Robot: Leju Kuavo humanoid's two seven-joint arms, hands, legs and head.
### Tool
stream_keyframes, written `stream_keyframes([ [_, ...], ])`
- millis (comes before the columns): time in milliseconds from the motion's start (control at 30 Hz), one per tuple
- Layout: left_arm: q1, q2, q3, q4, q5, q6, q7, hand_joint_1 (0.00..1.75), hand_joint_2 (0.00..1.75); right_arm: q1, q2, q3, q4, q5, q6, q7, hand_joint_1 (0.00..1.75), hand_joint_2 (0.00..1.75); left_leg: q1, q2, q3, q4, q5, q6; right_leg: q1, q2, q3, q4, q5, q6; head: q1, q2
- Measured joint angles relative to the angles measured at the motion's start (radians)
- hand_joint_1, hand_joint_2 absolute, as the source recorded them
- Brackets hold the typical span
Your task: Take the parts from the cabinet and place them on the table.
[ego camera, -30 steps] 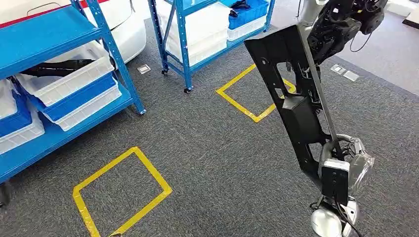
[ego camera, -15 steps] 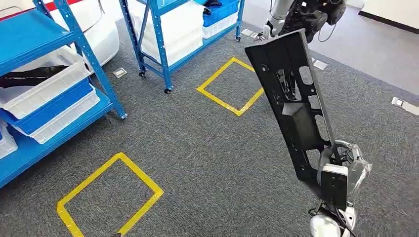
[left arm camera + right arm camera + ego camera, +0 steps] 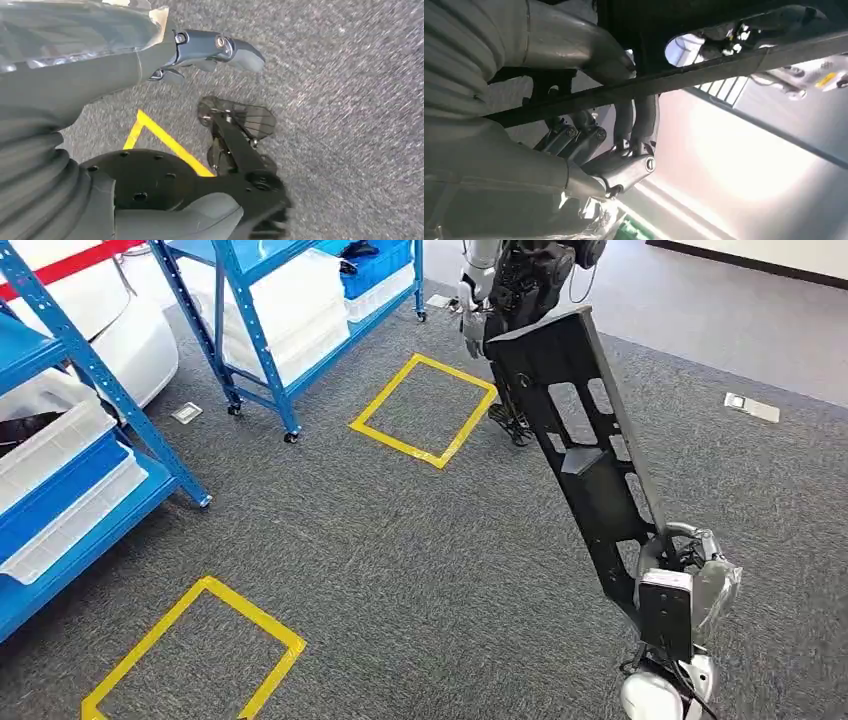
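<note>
Item: long black perforated panel, held at its lower end by the right hand, fingers curled around its edge, rising tilted over grey carpet. Left hand: empty, fingers apart, above carpet. Surroundings: blue shelving with white bins, yellow tape squares. Legible writing: none discernible.

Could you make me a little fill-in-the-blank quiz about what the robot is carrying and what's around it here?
1. The long black part is held by the robot's ____ hand.
2. The squares taped on the carpet are ____ in colour.
3. The shelving racks have frames painted ____.
4. The left hand hangs above the carpet holding ____.

Missing words: right; yellow; blue; nothing
</note>
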Motion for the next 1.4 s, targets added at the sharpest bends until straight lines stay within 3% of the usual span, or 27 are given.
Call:
stream_keyframes([
  [33, 0.0, 0.0, 0.0, 0.0, 0.0, 0.001, 0.0, 0.0, 1.75, 0.0, 0.002, 0.0, 0.0, 0.002, 0.0, 0.0, 1.75, 1.75, 0.005, -0.031, 0.041, -0.086, 0.031, 0.002, 0.0, 0.01, -0.001, 0.002, 0.0, 0.001, 0.0, 0.0],
  [67, 0.0, 0.001, 0.0, 0.0, 0.0, 0.002, 0.0, 0.0, 1.75, 0.0, 0.005, 0.0, 0.0, 0.004, 0.0, 0.0, 1.75, 1.75, 0.005, -0.061, 0.05, -0.104, 0.014, 0.001, 0.008, 0.016, -0.007, 0.005, 0.001, 0.007, 0.002, 0.0],
  [200, -0.001, 0.0, 0.0, 0.0, 0.0, 0.007, 0.002, 0.0, 1.75, -0.001, 0.011, 0.0, 0.0, 0.011, 0.0, -0.005, 1.75, 1.75, -0.004, -0.024, 0.043, -0.11, 0.03, 0.026, -0.001, 0.051, -0.028, 0.0, 0.016, 0.04, 0.001, 0.0],
  [267, -0.003, -0.002, 0.0, 0.0, 0.001, 0.012, 0.004, 0.0, 1.75, -0.007, 0.01, -0.001, 0.0, 0.012, 0.0, -0.007, 1.75, 1.75, 0.0, -0.004, 0.043, -0.124, 0.042, 0.043, 0.003, -0.015, -0.057, 0.056, -0.017, 0.035, 0.008, 0.0],
  [300, -0.003, -0.002, 0.0, 0.0, 0.001, 0.013, 0.006, 0.0, 1.75, -0.015, 0.011, -0.001, 0.001, 0.012, 0.005, -0.008, 1.75, 1.75, -0.002, 0.01, 0.04, -0.123, 0.043, 0.047, 0.003, -0.037, -0.097, 0.141, -0.059, 0.028, 0.015, 0.0],
  [367, -0.002, -0.002, 0.0, 0.0, 0.001, 0.016, 0.008, 0.0, 1.75, -0.017, 0.011, 0.0, 0.003, 0.013, 0.009, -0.008, 1.75, 1.75, -0.005, 0.032, 0.035, -0.123, 0.045, 0.049, 0.0, -0.046, -0.165, 0.293, -0.118, 0.024, 0.015, 0.0],
  [400, -0.001, -0.002, 0.0, 0.0, 0.001, 0.017, 0.008, 0.0, 1.75, -0.016, 0.011, 0.0, 0.005, 0.012, 0.01, -0.008, 1.75, 1.75, -0.006, 0.039, 0.033, -0.122, 0.045, 0.049, -0.001, -0.046, -0.178, 0.328, -0.126, 0.028, 0.017, 0.0],
  [433, -0.001, -0.002, 0.0, 0.0, 0.001, 0.018, 0.008, 0.0, 1.75, -0.016, 0.01, -0.001, 0.01, 0.013, 0.011, -0.008, 1.75, 1.75, -0.006, 0.053, 0.032, -0.122, 0.046, 0.048, -0.003, -0.048, -0.168, 0.318, -0.118, 0.037, 0.018, 0.0],
  [500, -0.001, -0.004, 0.0, 0.0, 0.001, 0.014, 0.013, 0.0, 1.75, -0.018, 0.01, -0.001, 0.013, 0.013, 0.011, -0.008, 1.75, 1.75, -0.006, 0.075, 0.033, -0.119, 0.044, 0.044, -0.006, -0.068, -0.059, 0.135, -0.057, 0.059, 0.019, 0.0],
  [533, -0.003, -0.004, 0.0, 0.0, 0.001, 0.01, 0.021, 0.0, 1.75, -0.022, 0.01, -0.001, 0.013, 0.015, 0.011, -0.008, 1.75, 1.75, -0.005, 0.081, 0.034, -0.116, 0.042, 0.04, -0.007, -0.098, -0.009, 0.049, -0.033, 0.064, 0.022, 0.0],
  [567, -0.004, -0.003, 0.0, 0.0, 0.001, 0.006, 0.027, 0.0, 1.75, -0.028, 0.011, -0.001, 0.015, 0.016, 0.012, -0.008, 1.75, 1.75, -0.014, 0.089, 0.031, -0.112, 0.039, 0.032, -0.001, -0.127, 0.007, 0.014, -0.039, 0.054, 0.021, 0.0],
  [700, -0.011, -0.002, 0.0, 0.0, 0.002, 0.004, 0.036, 0.0, 1.75, -0.034, 0.014, -0.002, 0.017, 0.022, 0.013, -0.01, 1.75, 1.75, -0.01, 0.115, 0.031, -0.112, 0.043, 0.01, 0.006, -0.087, -0.001, 0.011, -0.025, 0.03, 0.019, 0.0],
  [733, -0.013, -0.002, 0.0, 0.0, 0.002, 0.004, 0.037, 0.0, 1.75, -0.035, 0.015, -0.002, 0.017, 0.023, 0.013, -0.01, 1.75, 1.75, -0.002, 0.092, 0.026, -0.103, 0.031, -0.001, -0.004, -0.077, 0.0, 0.008, -0.02, 0.022, 0.018, 0.0],
  [767, -0.013, -0.002, 0.0, 0.0, 0.002, 0.004, 0.037, 0.0, 1.75, -0.038, 0.016, -0.003, 0.017, 0.023, 0.013, -0.01, 1.75, 1.75, -0.001, 0.052, 0.016, -0.072, 0.002, -0.004, -0.003, -0.071, -0.001, 0.008, -0.018, 0.018, 0.011, 0.0],
  [800, -0.012, -0.002, 0.0, 0.0, 0.002, 0.004, 0.037, 0.0, 1.75, -0.04, 0.017, -0.003, 0.018, 0.024, 0.014, -0.01, 1.75, 1.75, -0.001, 0.027, -0.012, -0.004, -0.043, -0.005, -0.003, -0.064, -0.002, 0.008, -0.017, 0.014, 0.007, 0.0],
  [867, -0.01, -0.002, 0.001, 0.0, 0.002, 0.004, 0.038, 0.0, 1.75, -0.041, 0.019, -0.004, 0.019, 0.024, 0.014, -0.01, 1.75, 1.75, -0.001, 0.013, -0.092, 0.166, -0.118, -0.007, 0.003, -0.047, -0.006, 0.008, -0.015, 0.01, 0.004, 0.0],
  [900, -0.009, -0.002, 0.001, 0.0, 0.002, 0.004, 0.038, 0.0, 1.75, -0.041, 0.019, -0.005, 0.021, 0.024, 0.014, -0.01, 1.75, 1.75, -0.002, 0.013, -0.119, 0.216, -0.128, -0.004, 0.006, -0.036, -0.008, 0.009, -0.013, 0.006, 0.005, 0.0],
  [933, -0.008, -0.002, 0.001, 0.0, 0.002, 0.004, 0.038, 0.0, 1.75, -0.041, 0.019, -0.005, 0.024, 0.024, 0.014, -0.01, 1.75, 1.75, -0.002, 0.012, -0.121, 0.213, -0.113, -0.001, 0.008, -0.025, -0.009, 0.009, -0.013, 0.006, 0.004, 0.0],
  [1000, -0.009, -0.002, 0.001, 0.0, 0.003, 0.004, 0.038, 0.0, 1.75, -0.041, 0.019, -0.006, 0.025, 0.024, 0.014, -0.01, 1.75, 1.75, -0.003, 0.003, -0.056, 0.077, -0.025, 0.012, 0.01, -0.002, -0.006, 0.01, -0.013, 0.007, 0.004, 0.0],
  [1033, -0.009, -0.001, 0.001, 0.0, 0.004, 0.004, 0.038, 0.0, 1.75, -0.042, 0.02, -0.006, 0.025, 0.024, 0.014, -0.01, 1.75, 1.75, -0.004, -0.015, -0.007, -0.018, 0.02, 0.019, 0.01, 0.008, -0.004, 0.011, -0.013, 0.007, 0.004, 0.0],
  [1067, -0.01, 0.001, 0.001, 0.0, 0.005, 0.004, 0.038, 0.0, 1.75, -0.043, 0.02, -0.006, 0.026, 0.024, 0.014, -0.01, 1.75, 1.75, -0.004, -0.06, 0.027, -0.086, 0.03, 0.026, 0.008, 0.016, -0.004, 0.011, -0.012, 0.008, 0.005, 0.0],
  [1100, -0.01, 0.002, 0.001, 0.0, 0.006, 0.004, 0.037, 0.0, 1.75, -0.047, 0.02, -0.006, 0.026, 0.024, 0.014, -0.01, 1.75, 1.75, -0.004, -0.06, 0.033, -0.101, 0.026, 0.025, 0.016, 0.025, -0.01, 0.015, -0.01, 0.012, 0.008, 0.0],
  [1200, -0.012, 0.002, 0.001, 0.0, 0.007, 0.004, 0.037, 0.0, 1.75, -0.046, 0.021, -0.006, 0.028, 0.024, 0.016, -0.01, 1.75, 1.75, -0.013, -0.034, 0.03, -0.102, 0.03, 0.032, 0.005, 0.05, -0.02, 0.008, 0.0, 0.029, 0.005, 0.0],
  [1233, -0.013, 0.001, 0.001, 0.0, 0.007, 0.004, 0.037, 0.0, 1.75, -0.047, 0.021, -0.006, 0.027, 0.025, 0.016, -0.01, 1.75, 1.75, -0.002, -0.02, 0.035, -0.12, 0.041, 0.041, 0.009, 0.054, -0.028, 0.012, -0.002, 0.033, 0.005, 0.0],
  [1300, -0.014, 0.002, 0.002, 0.0, 0.008, 0.004, 0.037, 0.0, 1.75, -0.053, 0.021, -0.006, 0.029, 0.024, 0.016, -0.01, 1.75, 1.75, -0.005, 0.0, 0.04, -0.129, 0.048, 0.051, 0.009, -0.017, -0.074, 0.102, -0.052, 0.026, 0.015, 0.0],
  [1367, -0.013, 0.002, 0.002, 0.0, 0.008, 0.004, 0.037, 0.0, 1.75, -0.054, 0.021, -0.006, 0.031, 0.024, 0.016, -0.01, 1.75, 1.75, -0.01, 0.025, 0.037, -0.129, 0.047, 0.051, 0.005, -0.043, -0.155, 0.272, -0.117, 0.024, 0.016, 0.0],
  [1400, -0.013, 0.003, 0.002, 0.0, 0.008, 0.004, 0.037, 0.0, 1.75, -0.053, 0.021, -0.007, 0.033, 0.024, 0.016, -0.01, 1.75, 1.75, -0.01, 0.036, 0.035, -0.128, 0.047, 0.051, 0.003, -0.046, -0.182, 0.331, -0.131, 0.03, 0.018, 0.0],
])
